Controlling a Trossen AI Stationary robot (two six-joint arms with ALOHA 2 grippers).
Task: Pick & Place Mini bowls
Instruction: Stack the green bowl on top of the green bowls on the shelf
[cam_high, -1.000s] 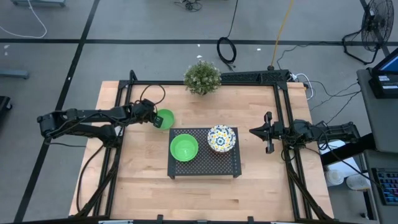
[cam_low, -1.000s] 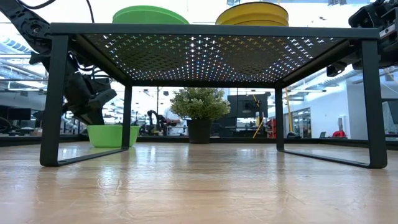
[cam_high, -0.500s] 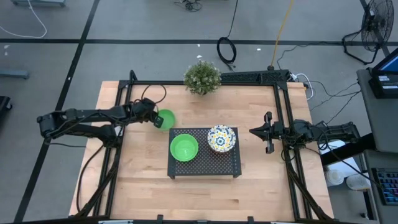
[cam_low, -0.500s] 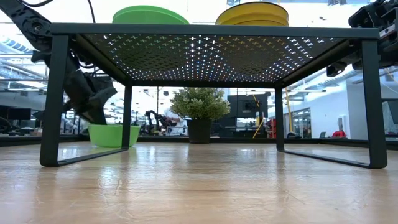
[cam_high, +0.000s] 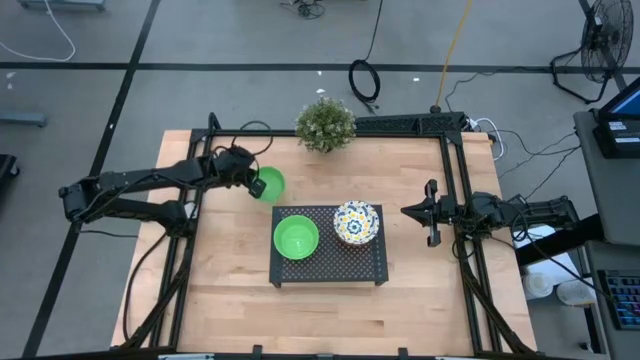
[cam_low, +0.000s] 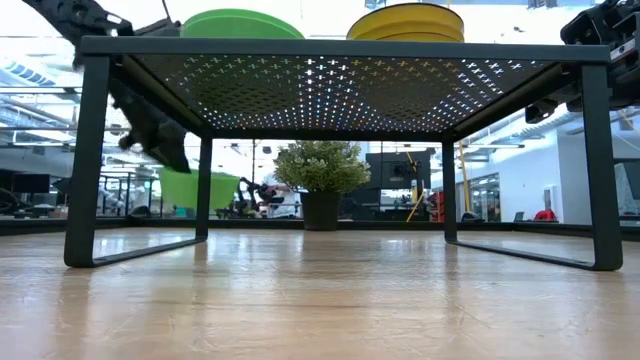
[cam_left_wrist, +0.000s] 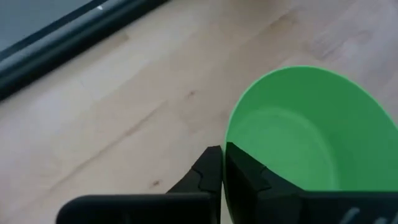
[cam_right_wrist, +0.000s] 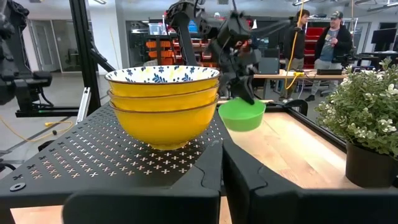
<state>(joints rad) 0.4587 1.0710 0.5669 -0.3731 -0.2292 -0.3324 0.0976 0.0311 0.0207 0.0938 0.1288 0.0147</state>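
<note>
Left claw (cam_high: 250, 183) pinching green mini bowl (cam_high: 268, 184) rim, apparently lifted off table (cam_high: 420, 290).

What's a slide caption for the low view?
Left pincer lifts a green mini bowl off the table beside the black rack.

Evenly and brightly lit from overhead, with soft, faint shadows on the table (cam_high: 330, 300). Strongly backlit under the perforated rack (cam_low: 330, 80), light sparkling through its holes. Blurred across the nearest wood in the low view.
</note>
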